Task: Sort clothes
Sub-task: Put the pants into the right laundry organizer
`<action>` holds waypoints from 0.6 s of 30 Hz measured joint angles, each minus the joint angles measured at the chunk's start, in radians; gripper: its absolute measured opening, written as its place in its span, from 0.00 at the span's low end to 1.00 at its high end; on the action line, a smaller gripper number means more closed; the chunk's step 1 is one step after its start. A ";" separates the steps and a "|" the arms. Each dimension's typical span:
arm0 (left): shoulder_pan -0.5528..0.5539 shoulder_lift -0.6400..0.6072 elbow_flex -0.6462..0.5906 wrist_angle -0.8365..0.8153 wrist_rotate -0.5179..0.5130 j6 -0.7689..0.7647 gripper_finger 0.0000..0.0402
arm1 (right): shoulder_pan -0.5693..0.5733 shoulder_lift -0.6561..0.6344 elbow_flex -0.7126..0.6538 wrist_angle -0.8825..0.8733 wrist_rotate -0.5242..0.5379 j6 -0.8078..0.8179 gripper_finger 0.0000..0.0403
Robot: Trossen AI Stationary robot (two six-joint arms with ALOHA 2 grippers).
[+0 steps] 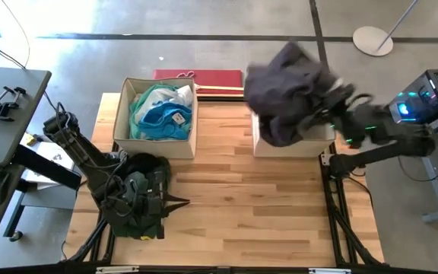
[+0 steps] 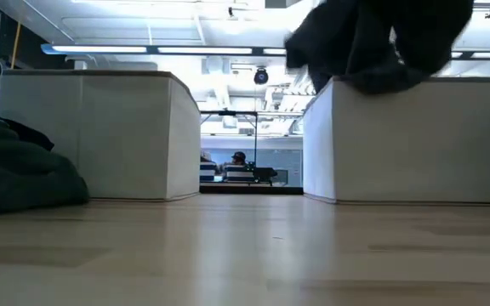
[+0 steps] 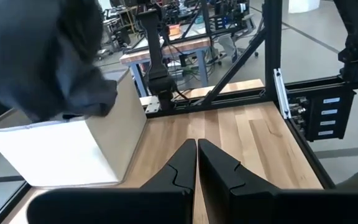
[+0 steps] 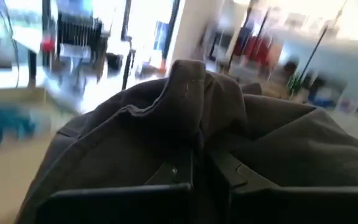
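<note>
My right gripper (image 4: 201,163) is shut on a charcoal garment (image 1: 289,93) held over the right beige bin (image 1: 293,144). The garment also shows in the low view (image 2: 381,38), above that bin (image 2: 407,140). The left beige bin (image 1: 128,114) holds teal, bright blue and white clothes (image 1: 160,114). A dark green and black pile (image 1: 139,190) lies on the table under my left arm and shows in the low view (image 2: 15,166). My left gripper (image 1: 179,202) is shut and empty, high over the table beside that pile; its shut fingers show in the left wrist view (image 3: 196,152). My right gripper pinches a bunched fold of the charcoal garment (image 4: 194,127) between its two fingers, coming from the table's right side. The cloth is heaped over and around the fingers, several layers thick. The garment hangs slack, its lower part (image 2: 373,81) at the right bin's top rim.
A red flat object (image 1: 198,78) lies behind the bins at the table's far edge. Bare wood (image 1: 249,205) lies between and in front of the bins. A grey side table with a clamp (image 1: 2,103) stands to the left, and a lamp base (image 1: 372,39) stands on the floor.
</note>
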 joint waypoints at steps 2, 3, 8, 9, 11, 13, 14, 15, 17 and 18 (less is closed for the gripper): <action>0.000 0.000 0.000 0.001 0.000 0.004 0.02 | -0.086 0.004 -0.076 -0.115 -0.064 0.159 0.00; 0.000 0.000 0.000 0.003 0.000 0.012 0.02 | -0.125 0.008 -0.109 -0.167 -0.085 0.218 0.00; 0.001 0.000 0.000 0.004 0.000 0.026 0.02 | -0.362 0.038 -0.206 -0.297 -0.275 0.392 0.00; 0.001 0.000 0.000 0.004 0.000 0.029 0.02 | -0.417 0.053 -0.207 -0.322 -0.357 0.412 0.00; 0.001 0.000 0.000 0.005 0.000 0.043 0.02 | -0.532 0.094 -0.205 -0.367 -0.516 0.441 0.00; 0.001 0.000 0.000 0.005 0.000 0.051 0.02 | -0.637 0.149 -0.189 -0.441 -0.651 0.473 0.00; 0.001 0.000 0.000 0.005 0.000 0.054 0.02 | -0.687 0.182 -0.179 -0.480 -0.700 0.490 0.00; 0.001 0.000 0.000 0.005 0.000 0.055 0.02 | -0.731 0.216 -0.172 -0.519 -0.737 0.496 0.00; 0.001 0.000 0.000 0.005 0.000 0.054 0.02 | -0.799 0.293 -0.171 -0.589 -0.771 0.494 0.00; 0.001 0.000 0.000 0.005 0.000 0.054 0.02 | -0.825 0.332 -0.175 -0.610 -0.783 0.486 0.00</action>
